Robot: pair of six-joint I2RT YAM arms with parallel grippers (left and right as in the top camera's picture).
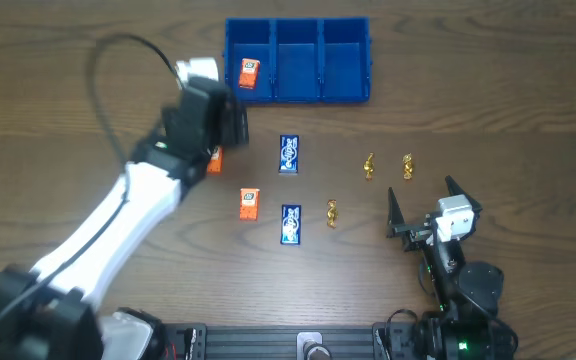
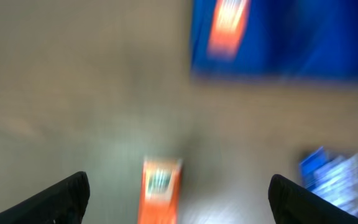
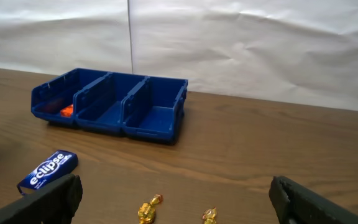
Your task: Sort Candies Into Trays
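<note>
Two sets of fingers: left gripper (image 2: 179, 183), right gripper (image 3: 176, 183), both spread.
Orange wrapped candy (image 1: 213, 162): partly hidden beneath left arm (image 1: 138, 205).

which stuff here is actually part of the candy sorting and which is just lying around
Part of the job:
- blue tray
- orange candy in its left bin
- two loose orange candies
- two blue packs
- three gold candies

Just around:
- black cable on the left arm
- white backdrop
</note>
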